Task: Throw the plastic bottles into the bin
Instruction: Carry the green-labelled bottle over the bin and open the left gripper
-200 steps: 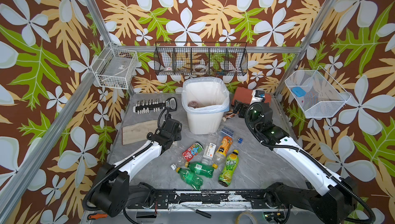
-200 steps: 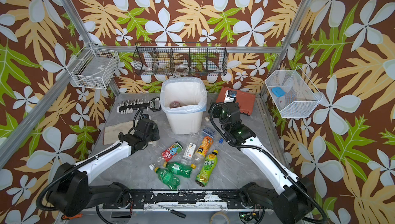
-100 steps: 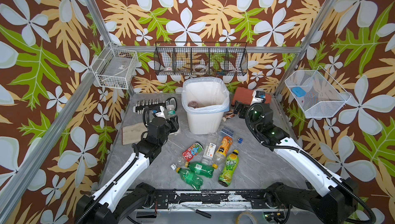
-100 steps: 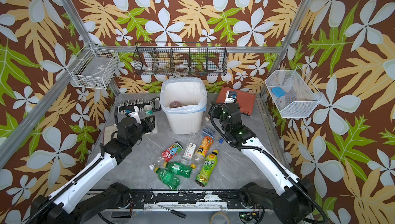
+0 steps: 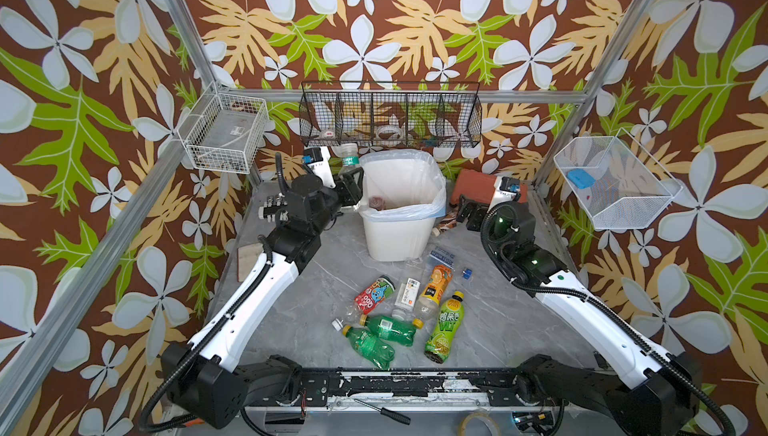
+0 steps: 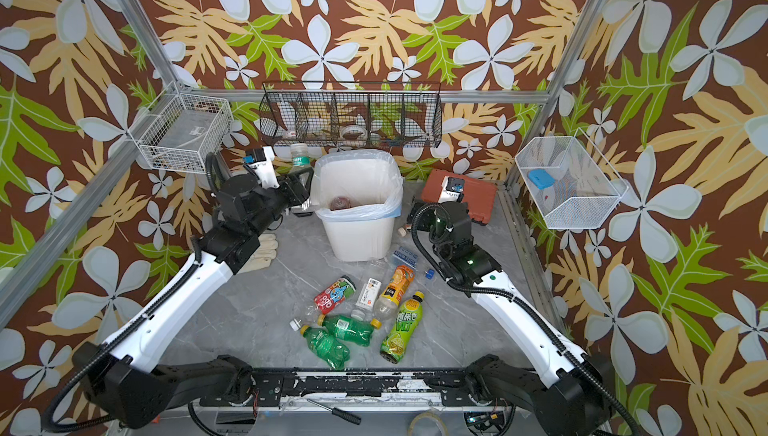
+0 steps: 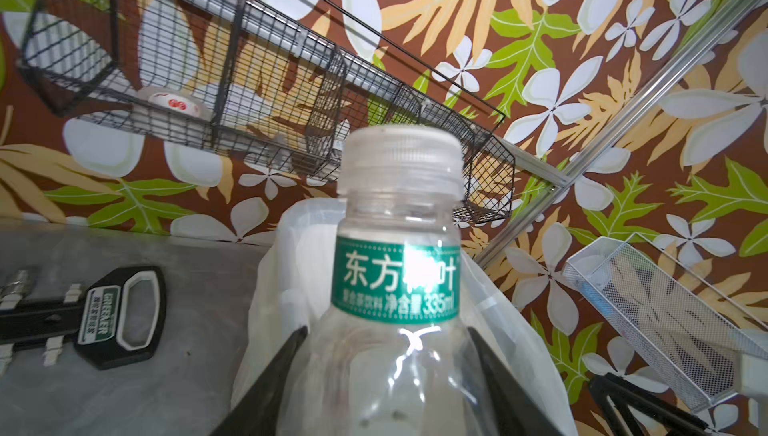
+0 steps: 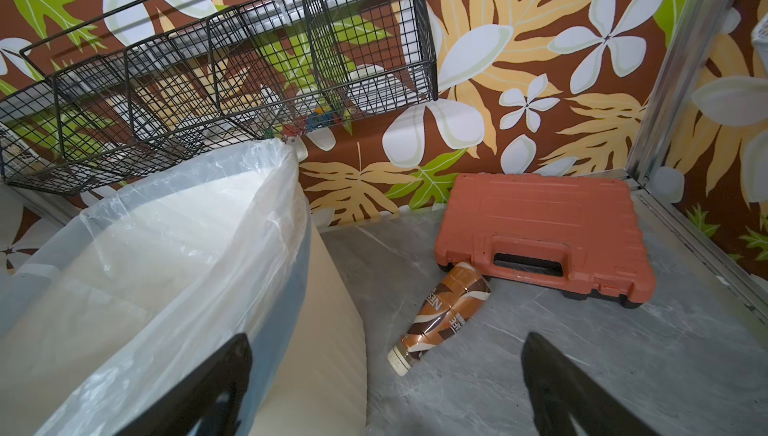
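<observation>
Left hand: pinching the lower body of a clear bottle with a green label and a pale cap, a dark finger pressed to each side.

Clear bottle: held clear of the table with its cap up, just outside the left rim of the bin and not over the opening.

Bin: white, lined with a bluish-white bag, standing at the back centre of the table under a black wire basket.

Inside the bin: one dark reddish item at the bottom, too small to name.

Right hand: spread wide and gripping nothing, low beside the bin's right wall.

Brown bottle: on its side on the table ahead of the right hand, base just beside the handle edge of the red-brown case.

Loose pile, front centre, well apart from both hands: red-labelled bottle, small white-labelled bottle, orange-labelled bottle and yellow-green bottle, all lying down.

Also in the pile: far green bottle touching near green bottle.

Foot of the bin: blue-labelled bottle, lying flat.
</observation>
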